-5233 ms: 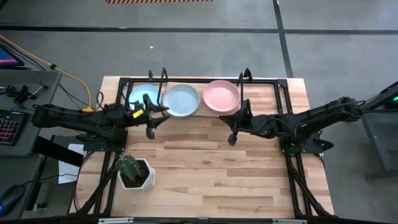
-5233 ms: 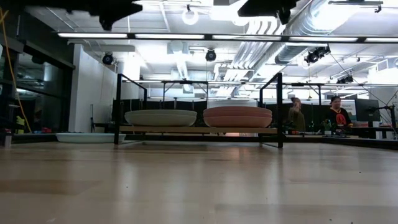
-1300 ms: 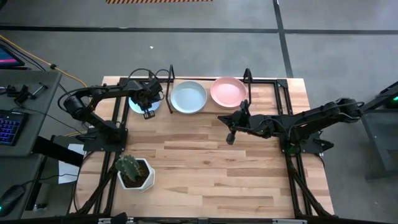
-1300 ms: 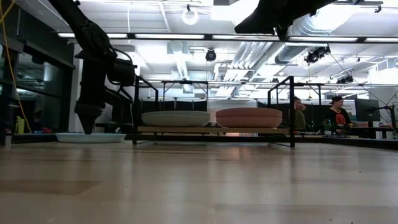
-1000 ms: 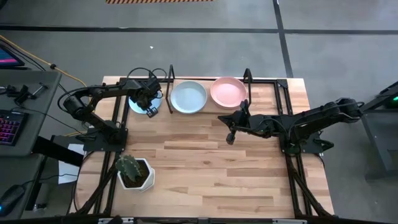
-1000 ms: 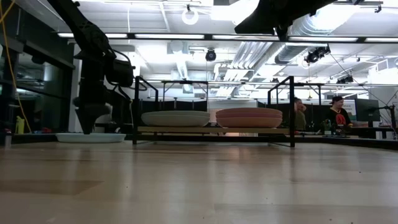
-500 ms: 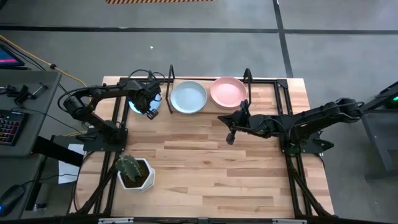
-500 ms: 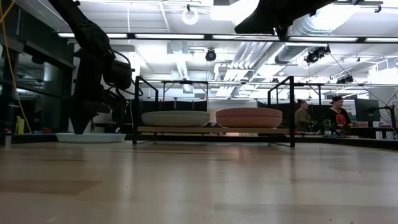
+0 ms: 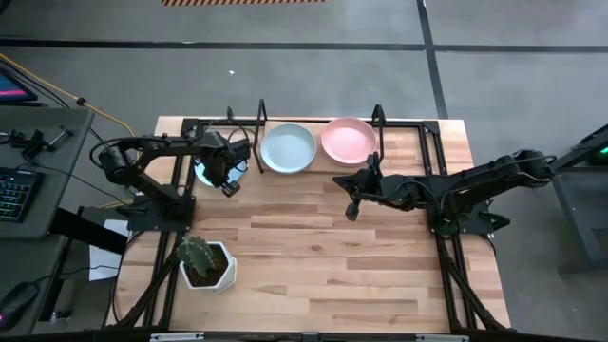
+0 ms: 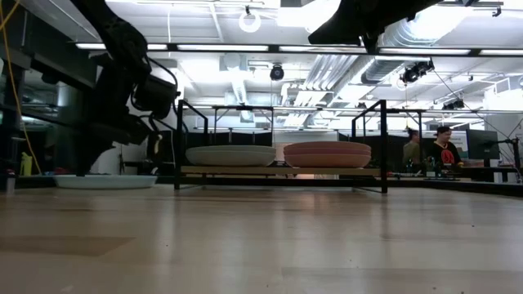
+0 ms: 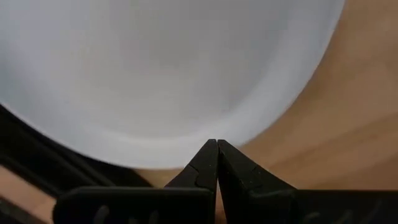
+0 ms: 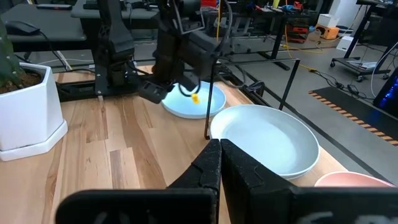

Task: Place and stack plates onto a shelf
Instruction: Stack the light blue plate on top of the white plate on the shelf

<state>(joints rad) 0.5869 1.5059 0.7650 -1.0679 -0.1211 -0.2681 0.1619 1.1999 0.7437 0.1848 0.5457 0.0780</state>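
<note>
A light blue plate [image 9: 207, 171] lies flat on the table just left of the shelf [image 10: 278, 171]. My left gripper [image 9: 229, 187] is shut, its tips at that plate's near-left rim. On the shelf sit a pale mint plate [image 9: 288, 149] and a pink plate [image 9: 348, 141], side by side. My right gripper [image 9: 351, 213] is shut and hangs above the bare table in front of the pink plate, touching nothing. My left gripper sets its shut fingertips [image 11: 216, 149] on the light blue plate's rim [image 11: 186, 158], on the side toward the table's near edge. The fingers come from above, slanting down. The plate stays flat on the table. Whether the tips sit inside or on top of the rim does not show.
A white pot with a cactus [image 9: 204, 263] stands near the front left. A black tube frame [image 9: 432, 152] runs around the table's back and sides. Bare wood lies in the middle and front right. People stand in the room far behind the table.
My left gripper has shut and come down. The light blue plate has slid with it along the table, a little nearer and away from the shelf's left end, staying flat.
</note>
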